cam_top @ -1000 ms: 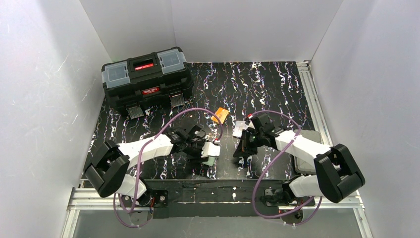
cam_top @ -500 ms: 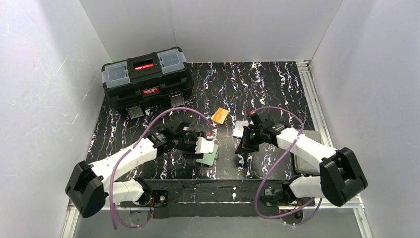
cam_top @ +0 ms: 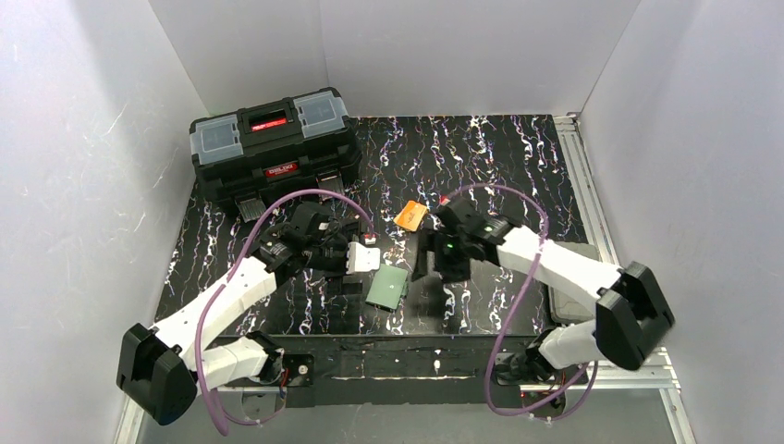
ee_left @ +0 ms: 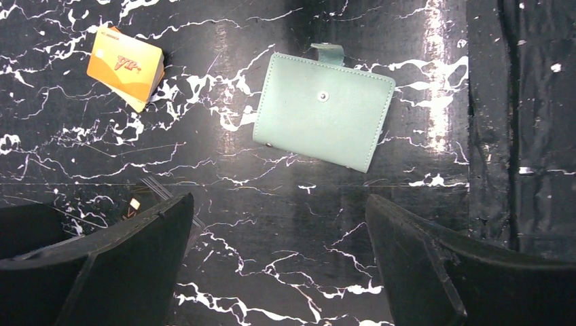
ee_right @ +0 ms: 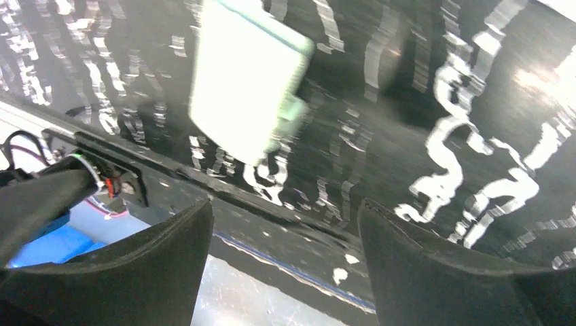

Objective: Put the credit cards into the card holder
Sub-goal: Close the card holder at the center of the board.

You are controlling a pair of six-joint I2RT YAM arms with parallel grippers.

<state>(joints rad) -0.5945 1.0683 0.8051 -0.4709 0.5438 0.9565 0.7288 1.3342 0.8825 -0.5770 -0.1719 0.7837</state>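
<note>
The card holder [cam_top: 388,287] [ee_left: 322,112] is a mint-green wallet lying shut and flat on the black marbled table, its snap tab [ee_left: 328,53] at one edge. In the right wrist view it shows as a blurred pale patch [ee_right: 248,81]. An orange credit card [cam_top: 410,216] [ee_left: 126,68] lies flat just beyond it. My left gripper [cam_top: 356,277] [ee_left: 278,204] hovers to the wallet's left, open and holding nothing. My right gripper [cam_top: 428,264] [ee_right: 284,210] hangs to the wallet's right, also open with nothing in it.
A big black toolbox [cam_top: 275,153] stands at the back left. A grey pad [cam_top: 575,277] lies at the table's right edge under the right arm. The table's front edge and metal rail [cam_top: 407,356] run close in front of the wallet. White walls close in three sides.
Both grippers have opened. The left gripper rose, leaving the wallet flat on the table. The right gripper swung left toward the wallet.
</note>
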